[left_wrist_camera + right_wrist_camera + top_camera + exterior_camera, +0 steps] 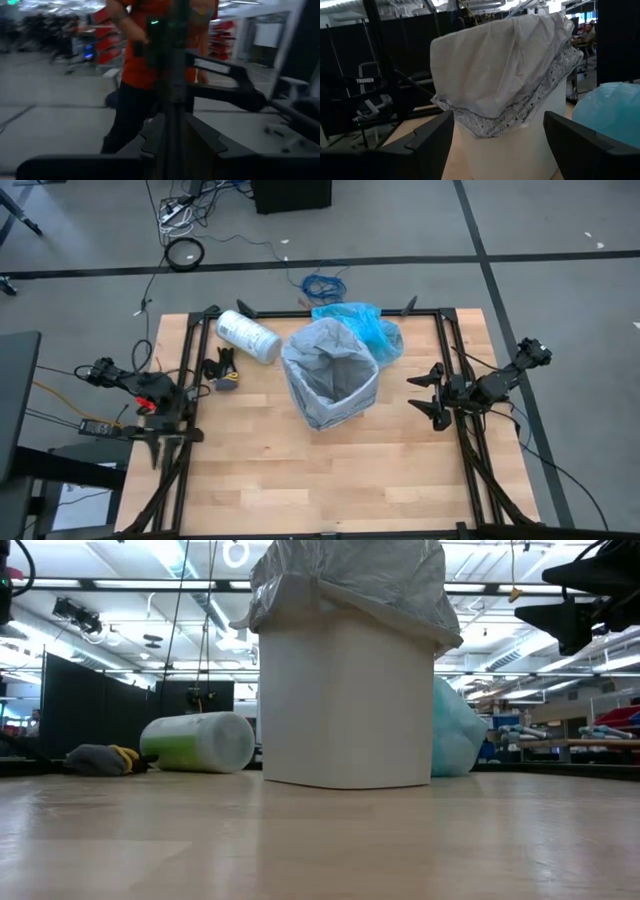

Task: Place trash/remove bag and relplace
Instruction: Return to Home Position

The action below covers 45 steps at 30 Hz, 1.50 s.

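A white bin [345, 405] stands upright mid-table, lined with a thin grey liner [325, 360] whose rim is folded over the bin's top [495, 75]. The filled light-blue bag [365, 325] rests on the table just behind the bin and shows at its side [455, 735]. No loose trash scraps show. My right gripper [432, 393] is open and hovers to the right of the bin, its fingers pointing at the bin [495, 150] without touching it. My left arm [150, 405] is moving fast at the table's left edge.
A white printed roll [248, 337] lies on its side left of the bin, also in the low view [195, 740]. A black-and-yellow bundle [222, 370] lies near it. Black frame rails [185, 380] run along both sides. A person in orange [145, 45] stands beyond the table.
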Each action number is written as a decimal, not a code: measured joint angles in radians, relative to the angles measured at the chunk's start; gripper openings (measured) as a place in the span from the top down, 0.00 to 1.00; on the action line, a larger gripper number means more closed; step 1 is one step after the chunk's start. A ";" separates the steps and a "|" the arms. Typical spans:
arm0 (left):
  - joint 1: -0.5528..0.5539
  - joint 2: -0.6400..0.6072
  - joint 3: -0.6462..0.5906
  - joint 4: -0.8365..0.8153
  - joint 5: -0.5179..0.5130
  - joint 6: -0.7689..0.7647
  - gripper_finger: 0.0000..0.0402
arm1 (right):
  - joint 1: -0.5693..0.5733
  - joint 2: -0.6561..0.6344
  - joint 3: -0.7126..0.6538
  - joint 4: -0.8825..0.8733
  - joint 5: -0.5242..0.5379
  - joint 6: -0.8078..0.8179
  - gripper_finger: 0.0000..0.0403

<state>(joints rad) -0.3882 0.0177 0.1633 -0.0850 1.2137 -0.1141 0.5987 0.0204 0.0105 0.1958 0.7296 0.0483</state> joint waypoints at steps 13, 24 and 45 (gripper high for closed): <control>0.001 0.001 -0.002 0.087 0.009 0.005 0.81 | 0.001 -0.001 0.000 0.013 0.001 0.000 0.26; 0.001 0.001 -0.002 0.126 0.003 0.005 0.81 | 0.000 -0.001 0.001 0.013 0.001 0.001 0.26; 0.001 0.001 -0.002 0.147 0.003 0.005 0.81 | 0.000 -0.001 0.001 0.015 0.001 0.001 0.26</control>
<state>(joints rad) -0.3870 0.0185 0.1616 0.0624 1.2163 -0.1093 0.5987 0.0196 0.0116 0.2108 0.7311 0.0490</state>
